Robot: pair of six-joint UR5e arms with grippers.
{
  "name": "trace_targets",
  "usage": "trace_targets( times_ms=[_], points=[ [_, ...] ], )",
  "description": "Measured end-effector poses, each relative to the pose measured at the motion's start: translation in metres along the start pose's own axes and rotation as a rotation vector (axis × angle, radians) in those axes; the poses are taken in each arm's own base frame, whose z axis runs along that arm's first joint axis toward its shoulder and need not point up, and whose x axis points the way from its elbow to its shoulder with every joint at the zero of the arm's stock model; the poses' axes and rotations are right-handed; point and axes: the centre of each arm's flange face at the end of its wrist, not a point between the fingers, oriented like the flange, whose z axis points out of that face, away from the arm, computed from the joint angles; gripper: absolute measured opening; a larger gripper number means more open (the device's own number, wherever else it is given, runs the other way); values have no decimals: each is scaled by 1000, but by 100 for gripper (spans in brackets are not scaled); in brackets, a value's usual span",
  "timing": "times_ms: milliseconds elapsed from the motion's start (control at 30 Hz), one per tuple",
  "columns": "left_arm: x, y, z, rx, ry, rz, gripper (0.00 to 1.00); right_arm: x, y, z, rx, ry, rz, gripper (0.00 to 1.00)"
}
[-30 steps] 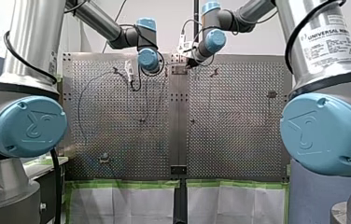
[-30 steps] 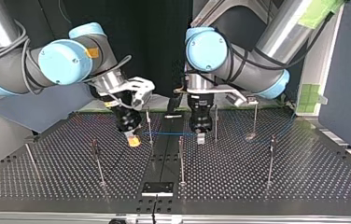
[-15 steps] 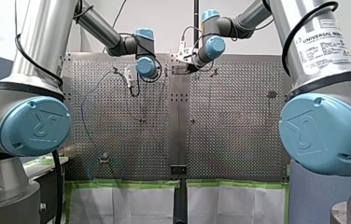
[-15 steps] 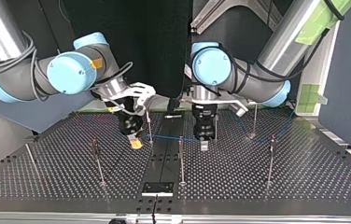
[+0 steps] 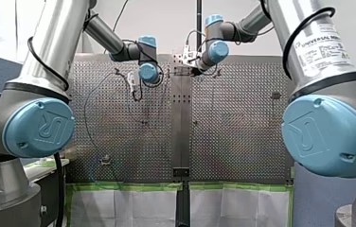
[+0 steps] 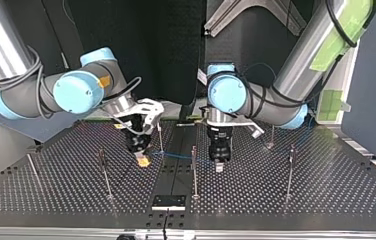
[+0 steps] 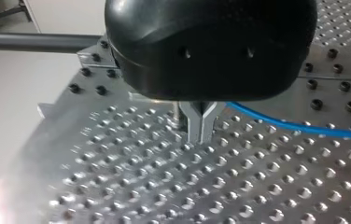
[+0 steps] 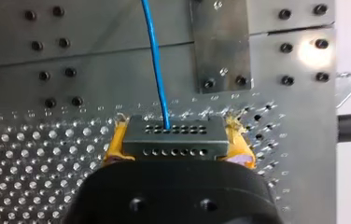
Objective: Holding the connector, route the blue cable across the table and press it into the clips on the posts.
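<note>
My right gripper (image 8: pixel 176 140) is shut on a grey connector (image 8: pixel 173 136) with rows of small holes, gripped between yellow pads (image 8: pixel 114 142). The blue cable (image 8: pixel 157 60) leaves the connector and runs ahead over the table. In the top view my right gripper (image 6: pixel 143 161) hangs low at the left of the centre strip. The cable (image 6: pixel 176 156) sags slightly across to my left gripper (image 6: pixel 219 166). In the left wrist view my left gripper (image 7: pixel 200 133) has its metal fingers shut just above the perforated plate, and the cable (image 7: pixel 299 128) comes out sideways from behind them.
Thin upright posts stand around both grippers: one (image 6: pixel 160 136) beside my right gripper, one (image 6: pixel 194 170) between the two, others (image 6: pixel 103 172) (image 6: pixel 290 170) further out. A black plate (image 6: pixel 168 201) lies at the near centre edge. Green tape (image 5: pixel 129 187) lines the table's edge.
In the top view both grippers have come lower and nearer the camera, taking the cable span with them. The span was taut and now sags a little.
</note>
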Motion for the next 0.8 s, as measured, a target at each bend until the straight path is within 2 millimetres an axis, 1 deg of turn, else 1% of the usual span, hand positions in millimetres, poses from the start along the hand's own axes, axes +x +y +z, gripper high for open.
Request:
trace_targets(
  times_ms=[100, 200, 300, 400, 433, 467, 500, 533, 567, 600, 633, 667, 700, 767, 800],
  points=[
    [6, 0, 11, -3, 6, 2, 0, -1, 8, 6, -10, 1, 1, 0],
    [8, 2, 22, -10, 3, 2, 0, 4, 17, 10, -20, 11, 2, 0],
    [8, 5, 28, -16, -1, 2, 0, 9, 23, 13, -25, 21, 3, 0],
    [7, 8, 30, -22, 3, 3, 0, 11, 27, 14, -29, 25, 4, 0],
    [7, 8, 30, -23, 5, 3, 6, 12, 28, 14, -30, 25, 4, 0],
    [8, 8, 30, -25, 10, 3, 19, 12, 29, 14, -31, 26, 5, 0],
    [8, 9, 29, -26, 14, 3, 19, 12, 30, 14, -33, 25, 5, 0],
    [8, 9, 29, -26, 19, 4, 33, 12, 31, 14, -34, 25, 5, 0],
    [9, 9, 28, -27, 25, 5, 41, 12, 32, 14, -36, 25, 5, 0],
    [10, 8, 26, -27, 34, 7, 41, 12, 33, 14, -40, 24, 4, 0],
    [10, 8, 25, -27, 41, 9, 51, 12, 34, 14, -45, 24, 4, 0],
    [11, 7, 24, -26, 48, 11, 57, 13, 35, 14, -50, 24, 3, 0],
    [12, 6, 22, -25, 59, 14, 57, 13, 36, 14, -57, 24, 2, 0],
    [13, 5, 19, -24, 75, 19, 64, 13, 39, 14, -65, 24, 1, 0],
    [13, 4, 18, -23, 81, 20, 64, 13, 40, 14, -70, 25, 1, 0]
  ],
)
